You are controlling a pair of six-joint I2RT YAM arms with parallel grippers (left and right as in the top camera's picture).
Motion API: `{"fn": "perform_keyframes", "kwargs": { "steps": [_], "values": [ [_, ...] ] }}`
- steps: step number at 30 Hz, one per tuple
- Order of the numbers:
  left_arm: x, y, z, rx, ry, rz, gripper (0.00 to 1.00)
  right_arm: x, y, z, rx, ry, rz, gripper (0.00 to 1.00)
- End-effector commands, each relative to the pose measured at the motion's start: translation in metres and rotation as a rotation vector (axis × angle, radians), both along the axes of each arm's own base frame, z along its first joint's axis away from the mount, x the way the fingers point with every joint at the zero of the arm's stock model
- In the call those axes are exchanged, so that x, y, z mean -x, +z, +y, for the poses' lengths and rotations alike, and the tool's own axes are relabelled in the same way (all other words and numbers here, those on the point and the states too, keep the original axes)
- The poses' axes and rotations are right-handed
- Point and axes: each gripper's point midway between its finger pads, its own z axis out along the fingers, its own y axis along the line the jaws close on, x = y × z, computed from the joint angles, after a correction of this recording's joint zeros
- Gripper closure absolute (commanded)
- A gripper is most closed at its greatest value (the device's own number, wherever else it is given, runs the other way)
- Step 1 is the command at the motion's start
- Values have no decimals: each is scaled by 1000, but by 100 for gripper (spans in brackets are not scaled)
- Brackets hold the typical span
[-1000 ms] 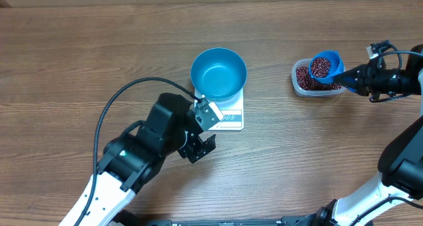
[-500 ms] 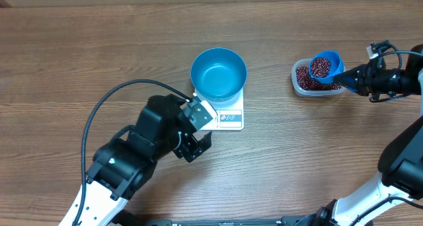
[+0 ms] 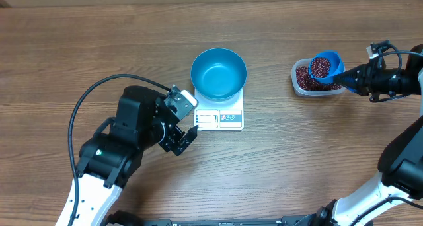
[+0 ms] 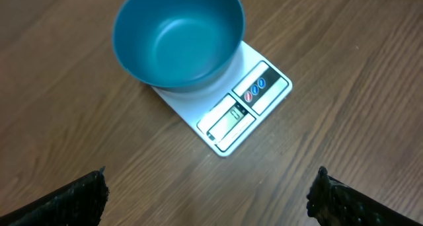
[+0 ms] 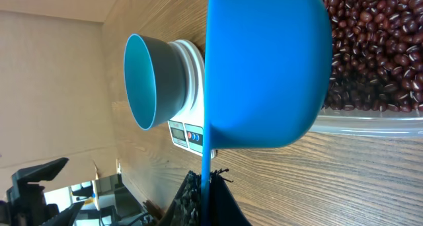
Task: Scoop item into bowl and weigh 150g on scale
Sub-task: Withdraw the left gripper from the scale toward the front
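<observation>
Blue plastic covers the middle of my right wrist view. The right gripper (image 3: 352, 75) is clamped on the handle of a small scoop (image 3: 325, 65), which is held level, heaped with red-brown beans (image 3: 320, 68), and overlaps the far edge of the clear tub (image 3: 303, 82) holding more of them. My left gripper (image 3: 184, 140) stands wide open, holding nothing, above the wooden table (image 3: 99, 47) just left of the white scale (image 3: 229, 118). The bowl (image 3: 219, 74) sits on the scale, empty inside.

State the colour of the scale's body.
White scale; clearest in the left wrist view.
</observation>
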Motion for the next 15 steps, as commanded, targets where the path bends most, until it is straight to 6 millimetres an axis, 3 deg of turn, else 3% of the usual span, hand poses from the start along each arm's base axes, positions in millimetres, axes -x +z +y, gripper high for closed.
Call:
{"fn": "perform_keyframes", "kwargs": {
  "steps": [1, 8, 15],
  "values": [
    [1, -8, -9, -3, -88, 23, 0, -2, 2, 0, -11, 0, -16, 96],
    [-2, -28, -16, -22, -133, 93, 0, -1, 2, 0, -12, 0, -14, 96],
    [-6, -25, -17, -34, -152, 74, 0, -1, 2, 0, -12, 0, -14, 96]
  ]
}}
